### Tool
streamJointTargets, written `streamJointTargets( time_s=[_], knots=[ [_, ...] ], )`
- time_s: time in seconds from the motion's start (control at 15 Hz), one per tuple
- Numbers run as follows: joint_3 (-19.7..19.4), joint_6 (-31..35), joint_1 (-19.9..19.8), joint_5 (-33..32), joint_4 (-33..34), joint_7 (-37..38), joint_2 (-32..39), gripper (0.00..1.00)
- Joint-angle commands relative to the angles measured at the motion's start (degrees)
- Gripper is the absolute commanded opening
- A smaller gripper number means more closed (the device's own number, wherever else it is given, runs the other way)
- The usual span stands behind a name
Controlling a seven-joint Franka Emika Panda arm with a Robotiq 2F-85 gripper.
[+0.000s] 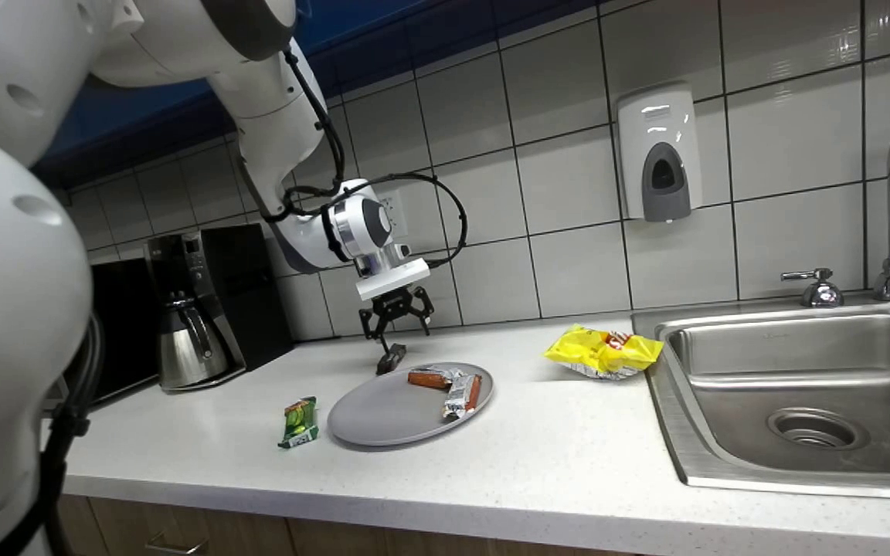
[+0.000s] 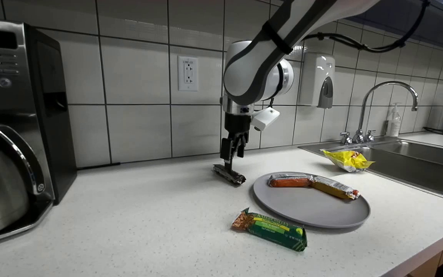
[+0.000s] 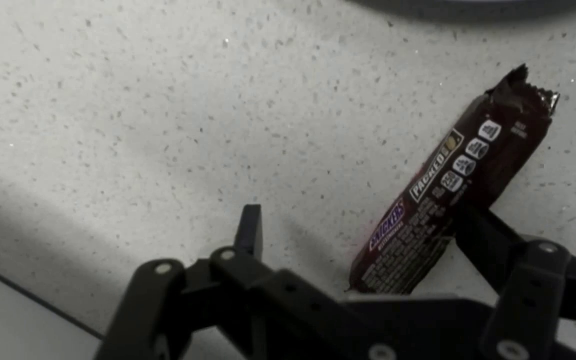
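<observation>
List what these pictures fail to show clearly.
Wrist view: part of the Snickers bar, hidden by a finger of the tool.
Both exterior views: what the yellow bag holds, if anything, hidden by the bag itself.
In an exterior view: print on the pump bottle, too small to read.
In an exterior view: one side of the black thing, hidden by the arm.

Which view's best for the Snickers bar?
The wrist view: the Snickers bar is close up there, its brand lettering readable, though the hand covers part of it. Both exterior views show it small and dark beneath the hand, lettering unreadable.
</observation>
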Motion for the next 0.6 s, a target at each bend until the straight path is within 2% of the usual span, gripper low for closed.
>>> streamJointTargets(
  time_s=[0.0, 0.53],
  knots=[
    [0.66, -1.30, 0.58, -0.78, 3.78, 1.48, 1.43, 1.00],
    [0.40, -2.05, 2.53, -0.76, 4.84, 4.09, 3.53, 1.00]
  ],
)
